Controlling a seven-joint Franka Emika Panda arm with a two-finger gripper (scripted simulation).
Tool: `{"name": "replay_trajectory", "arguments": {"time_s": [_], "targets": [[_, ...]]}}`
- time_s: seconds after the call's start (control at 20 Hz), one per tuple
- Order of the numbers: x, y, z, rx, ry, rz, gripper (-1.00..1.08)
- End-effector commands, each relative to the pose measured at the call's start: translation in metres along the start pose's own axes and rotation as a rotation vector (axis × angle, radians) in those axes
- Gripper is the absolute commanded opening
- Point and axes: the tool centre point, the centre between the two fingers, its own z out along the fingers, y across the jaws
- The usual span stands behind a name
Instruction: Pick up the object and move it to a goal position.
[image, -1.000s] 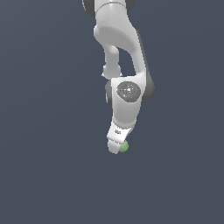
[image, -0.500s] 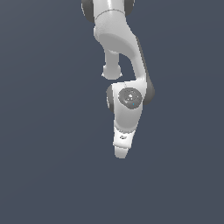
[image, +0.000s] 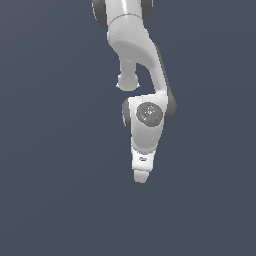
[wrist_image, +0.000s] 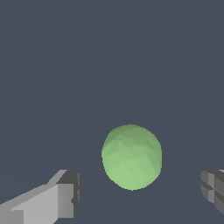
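One white robot arm (image: 142, 75) fills the exterior view against a plain dark grey-blue backdrop, its gripper (image: 141, 176) pointing downward at the lowest end of the arm. From here the green object is hidden and the finger spacing cannot be told. Seen from the wrist camera, a pale green, roughly round, faceted ball (wrist_image: 131, 156) lies on the grey surface between the two grey fingertips (wrist_image: 68, 192), which stand spread wide, well apart from the ball on either side.
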Motion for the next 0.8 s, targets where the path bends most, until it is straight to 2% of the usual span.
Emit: {"name": "replay_trajectory", "arguments": {"time_s": [0.0,0.55,0.75], "targets": [[0.000,0.000,0.000,0.000,0.000,0.000,1.00],[0.000,-0.001,0.046,0.000,0.000,-0.005,1.00],[0.000,0.000,0.050,0.000,0.000,-0.005,1.00]]}}
